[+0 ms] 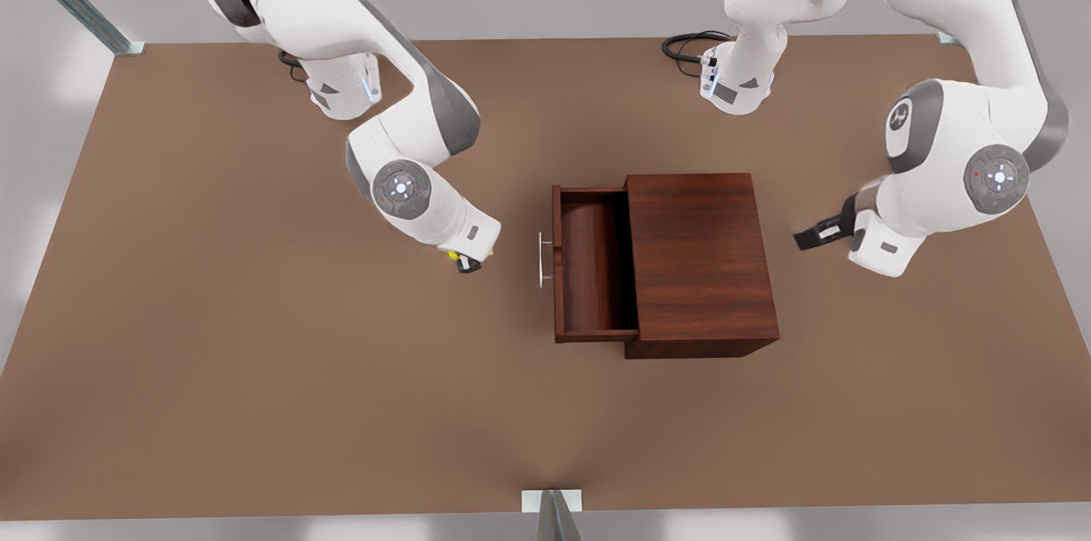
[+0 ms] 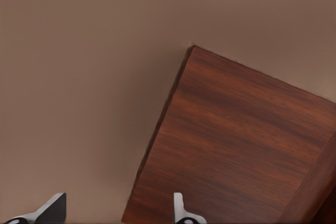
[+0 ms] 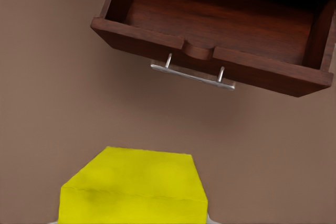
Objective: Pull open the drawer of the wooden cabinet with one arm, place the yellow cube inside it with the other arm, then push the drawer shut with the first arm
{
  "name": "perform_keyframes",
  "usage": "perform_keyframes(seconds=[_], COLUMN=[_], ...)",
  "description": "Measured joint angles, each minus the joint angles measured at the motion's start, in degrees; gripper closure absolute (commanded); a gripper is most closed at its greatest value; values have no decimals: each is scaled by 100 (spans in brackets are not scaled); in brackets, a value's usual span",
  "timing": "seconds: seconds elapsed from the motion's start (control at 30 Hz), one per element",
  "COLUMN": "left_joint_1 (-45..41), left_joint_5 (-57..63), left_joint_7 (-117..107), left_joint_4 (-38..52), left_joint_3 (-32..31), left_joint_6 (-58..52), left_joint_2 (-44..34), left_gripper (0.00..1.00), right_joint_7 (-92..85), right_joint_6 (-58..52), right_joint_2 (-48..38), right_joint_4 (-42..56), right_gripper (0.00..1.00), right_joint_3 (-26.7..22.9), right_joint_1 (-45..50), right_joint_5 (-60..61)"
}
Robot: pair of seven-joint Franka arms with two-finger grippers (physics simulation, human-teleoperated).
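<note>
Drawer [image 1: 588, 264] pulled open, right gripper [image 1: 467, 260] clamping yellow cube [image 3: 134, 187] near handle [image 1: 543, 260], left gripper [image 1: 810, 236] spread empty beside wooden cabinet [image 1: 699, 256]

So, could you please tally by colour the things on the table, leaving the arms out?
Dark reddish-brown: 2, the wooden cabinet and its pulled-out drawer
Yellow: 1, the yellow cube, held by the right gripper
Silver: 1, the bar handle
Total: 4
</note>
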Motion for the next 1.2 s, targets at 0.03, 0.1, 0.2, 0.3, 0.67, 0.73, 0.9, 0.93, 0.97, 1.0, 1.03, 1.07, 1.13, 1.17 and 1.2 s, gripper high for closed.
perform_keyframes(seconds=[0.03,0.1,0.2,0.3,0.67,0.73,0.9,0.93,0.97,1.0,1.03,1.07,1.13,1.17,1.2], left_joint_1=[155,457,534,447,470,462,166,-104,-424,-734,-1010,-1284,-1917,-2190,-2468], left_joint_5=[-24,-17,65,110,144,147,8,-49,-94,-129,-157,-178,-213,-268,-305], left_joint_7=[163,528,1002,1391,2364,2457,2238,2040,1814,1562,1281,971,287,-74,-444], left_joint_4=[65,-69,-897,-1071,-1137,-1134,-1064,-1021,-909,-790,-696,-639,-531,-334,-174], left_joint_3=[10,34,51,38,42,38,9,6,2,-1,-2,-3,-4,-5,-3], left_joint_6=[77,256,619,763,952,965,978,990,999,1007,1013,1019,1069,1113,1162], left_joint_2=[52,-23,-603,-702,-703,-694,-597,-523,-422,-331,-277,-221,-15,216,450], left_gripper=[0,0,0,0,0,46,100,100,100,100,100,100,100,100,100], right_joint_7=[236,700,1371,1974,3609,3818,4058,4081,4107,4136,4181,4250,4417,4494,4569], right_joint_6=[29,150,481,955,2354,2482,1416,1023,662,353,84,-59,298,479,616], right_joint_2=[104,352,731,1071,1918,1924,733,608,531,492,357,-101,-1697,-2154,-2392], right_joint_4=[100,304,576,787,1218,1223,1168,1164,1163,1159,976,184,-2700,-3496,-3889], right_gripper=[33,33,33,33,0,0,0,0,0,0,0,0,0,0,0], right_joint_3=[2,57,263,554,779,767,670,637,584,489,390,332,286,272,269], right_joint_1=[109,271,430,454,740,744,-1228,-1769,-2223,-2570,-2864,-3145,-3588,-3856,-4151], right_joint_5=[93,245,422,503,542,535,230,8,-258,-531,-737,-839,-954,-988,-1013])
